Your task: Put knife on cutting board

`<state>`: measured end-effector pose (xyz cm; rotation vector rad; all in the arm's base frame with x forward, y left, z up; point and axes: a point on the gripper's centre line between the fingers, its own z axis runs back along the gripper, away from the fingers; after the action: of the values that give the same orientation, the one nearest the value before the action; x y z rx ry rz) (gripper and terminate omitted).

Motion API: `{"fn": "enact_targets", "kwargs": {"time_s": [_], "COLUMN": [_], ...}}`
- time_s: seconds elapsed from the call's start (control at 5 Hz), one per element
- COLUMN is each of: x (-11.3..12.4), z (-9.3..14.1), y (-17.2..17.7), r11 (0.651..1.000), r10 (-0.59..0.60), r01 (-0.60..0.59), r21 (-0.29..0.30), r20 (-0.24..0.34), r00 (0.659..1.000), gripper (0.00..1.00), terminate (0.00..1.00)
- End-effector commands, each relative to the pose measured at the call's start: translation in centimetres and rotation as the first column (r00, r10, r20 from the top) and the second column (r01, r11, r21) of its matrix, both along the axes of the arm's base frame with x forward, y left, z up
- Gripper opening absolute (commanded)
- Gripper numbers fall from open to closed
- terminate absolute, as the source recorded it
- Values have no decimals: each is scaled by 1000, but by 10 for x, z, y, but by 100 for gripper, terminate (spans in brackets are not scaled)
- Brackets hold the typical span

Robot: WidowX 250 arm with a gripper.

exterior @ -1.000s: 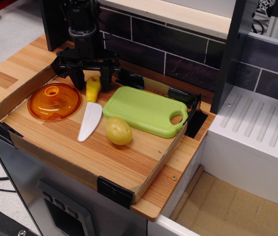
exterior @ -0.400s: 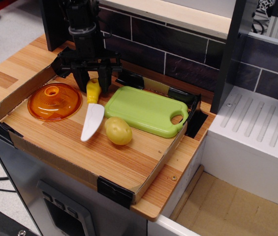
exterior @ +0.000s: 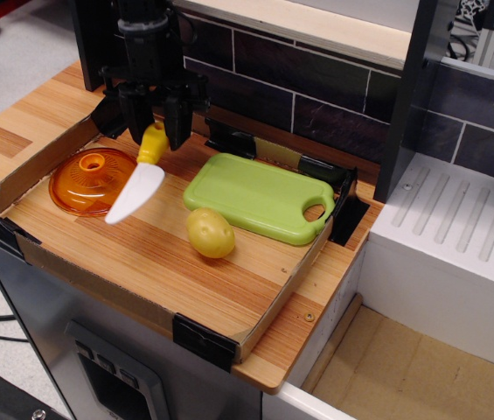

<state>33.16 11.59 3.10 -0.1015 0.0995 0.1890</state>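
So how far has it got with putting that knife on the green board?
The pickup looks done: the gripper is shut on the yellow handle of the knife, whose white blade hangs tilted down over the tray, beside the orange lid. In hand is the carry. Left: move it across to the cutting board, which is bare, with the yellow potato toy in front of it, then set it down and let go.

**Hidden and cut off**

The black end effector (exterior: 153, 121) covered the top of the toy knife's yellow handle (exterior: 151, 144). The arm above ran past the top edge. The wooden bench (exterior: 264, 350) was cropped at the left edge.
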Motion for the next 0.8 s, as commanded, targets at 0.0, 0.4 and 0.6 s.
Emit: {"fn": "enact_targets", "kwargs": {"time_s": [0.0, 0.4, 0.6], "x": [12, 6, 2], "z": [78, 85, 64], "y": [-3, 3, 1], "r11": [917, 618, 483], "r10": [398, 786, 872], "r01": [-393, -763, -868], "r21": [-72, -190, -117], "r20": [91, 157, 149], "r00": [913, 598, 466], "gripper": [0, 0, 0], "terminate": [0, 0, 0]}}
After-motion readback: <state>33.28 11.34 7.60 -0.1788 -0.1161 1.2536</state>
